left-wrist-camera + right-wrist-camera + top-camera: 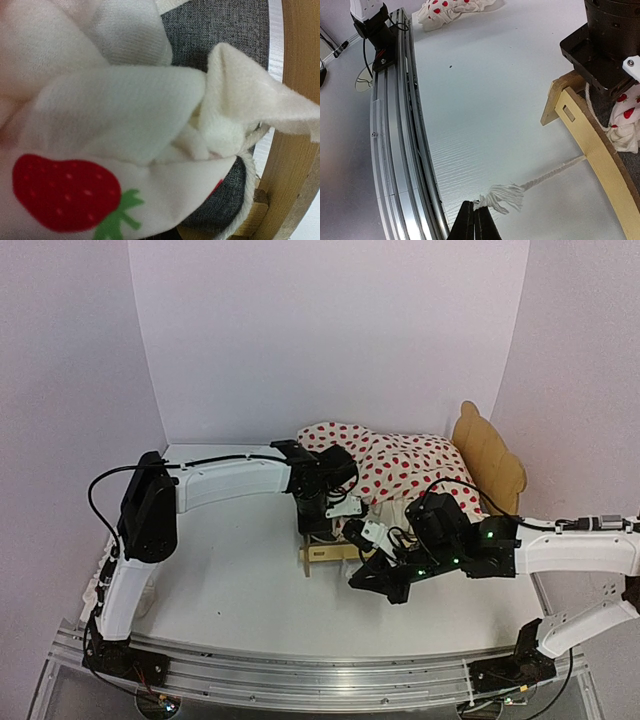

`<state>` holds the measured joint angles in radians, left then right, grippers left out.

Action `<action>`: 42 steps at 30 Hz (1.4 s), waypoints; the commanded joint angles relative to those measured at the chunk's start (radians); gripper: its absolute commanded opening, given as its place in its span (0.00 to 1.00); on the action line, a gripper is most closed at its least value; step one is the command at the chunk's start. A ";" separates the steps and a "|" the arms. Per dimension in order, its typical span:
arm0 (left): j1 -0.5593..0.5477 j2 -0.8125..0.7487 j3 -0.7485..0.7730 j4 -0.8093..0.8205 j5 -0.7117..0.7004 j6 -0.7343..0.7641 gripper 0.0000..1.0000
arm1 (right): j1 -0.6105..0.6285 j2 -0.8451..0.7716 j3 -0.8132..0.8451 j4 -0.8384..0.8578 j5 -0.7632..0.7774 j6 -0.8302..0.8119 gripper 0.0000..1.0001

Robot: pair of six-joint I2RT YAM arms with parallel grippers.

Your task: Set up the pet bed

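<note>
Finds the pet bed point(495, 475) at the bench's point(240, 585) far right corner, strawberry-print cloth point(400, 465) heaped over its grey mattress pad point(220, 35). Has the left claw point(332, 522) closed amid bunched cloth by the footboard point(328, 554), fingers hidden, so cannot tell whether gripping. Has the right claw point(474, 216) pinched shut on a white cord's point(552, 172) frayed end, near the front edge.

Light plywood pet bed point(490, 455) standing upright right of centre, scalloped headboard at far right end, low footboard point(330, 554) toward centre, dark grey mattress pad point(220, 30) only partly visible
</note>
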<state>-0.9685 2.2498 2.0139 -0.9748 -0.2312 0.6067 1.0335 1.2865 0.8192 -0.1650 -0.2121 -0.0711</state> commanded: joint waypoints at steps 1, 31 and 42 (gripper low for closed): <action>0.030 0.010 0.060 -0.098 -0.008 -0.038 0.00 | -0.008 -0.029 0.007 0.038 -0.046 -0.001 0.00; -0.068 -0.632 -0.682 0.361 0.828 -0.233 0.00 | -0.017 0.011 -0.118 0.119 -0.016 0.158 0.00; -0.136 -0.732 -1.025 0.700 0.722 0.182 0.70 | -0.017 0.010 -0.144 0.134 -0.030 0.293 0.00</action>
<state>-1.1077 1.6243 1.0288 -0.4378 0.5431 0.6533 1.0195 1.3101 0.6779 -0.0593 -0.2367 0.1494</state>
